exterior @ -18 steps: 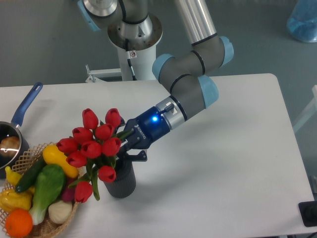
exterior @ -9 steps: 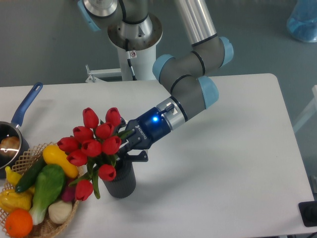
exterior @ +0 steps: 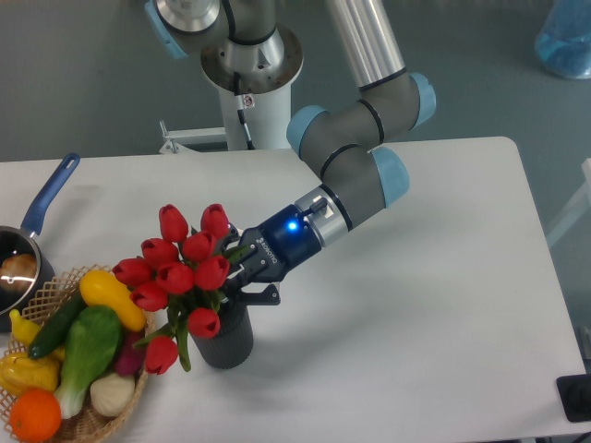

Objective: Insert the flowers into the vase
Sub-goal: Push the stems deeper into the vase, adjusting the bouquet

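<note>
**Tulips over the vase, stems partly in, grip not yet let go**

The gripper (exterior: 233, 274) reaches in from the right at a low slant and is clamped on the flowers (exterior: 180, 272), pinching the green stems just below the red heads. The bunch sits directly above the vase (exterior: 224, 335), a dark ribbed cylinder standing upright on the white table (exterior: 416, 323). The lower stems appear to run down into the vase's mouth, though the blooms and leaves hide the rim, so how deep they sit cannot be told. Two heads droop to the left over the vase's side, one hanging just beside the wicker basket (exterior: 102, 415) of vegetables. A blue-handled saucepan (exterior: 32, 235) stands well apart at the left edge.

In my judgement the insertion is nearly done but not secure. The bunch is wider than the vase and leans left, away from the gripper. If the fingers part now while the stems are shallow, the top-heavy heads could tip the bunch out towards the basket, or pull the light vase over with them. A further push down at this slanted angle risks pressing sideways on the vase wall and sliding or toppling it, since nothing braces it. The lower finger lies close to the vase's mouth, so a careless withdrawal could catch the rim or drag a leaf and lift the stems back out.
</note>
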Robot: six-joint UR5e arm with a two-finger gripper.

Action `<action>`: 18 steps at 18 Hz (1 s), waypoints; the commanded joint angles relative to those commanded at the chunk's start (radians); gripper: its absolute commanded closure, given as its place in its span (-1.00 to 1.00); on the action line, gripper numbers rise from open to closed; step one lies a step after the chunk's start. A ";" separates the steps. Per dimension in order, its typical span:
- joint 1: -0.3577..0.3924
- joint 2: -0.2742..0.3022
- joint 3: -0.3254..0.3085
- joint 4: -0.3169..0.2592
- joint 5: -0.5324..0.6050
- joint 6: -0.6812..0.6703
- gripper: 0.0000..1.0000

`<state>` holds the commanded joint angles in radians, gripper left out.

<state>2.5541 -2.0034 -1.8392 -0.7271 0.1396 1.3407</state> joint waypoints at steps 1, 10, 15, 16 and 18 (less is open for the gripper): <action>0.000 0.000 -0.003 0.000 0.000 0.002 0.70; 0.003 -0.006 -0.035 0.002 0.000 0.041 0.69; 0.003 -0.008 -0.037 0.000 0.000 0.048 0.68; 0.003 -0.012 -0.035 0.002 0.002 0.049 0.68; 0.003 -0.017 -0.035 0.002 0.003 0.049 0.68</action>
<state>2.5571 -2.0202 -1.8745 -0.7256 0.1426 1.3898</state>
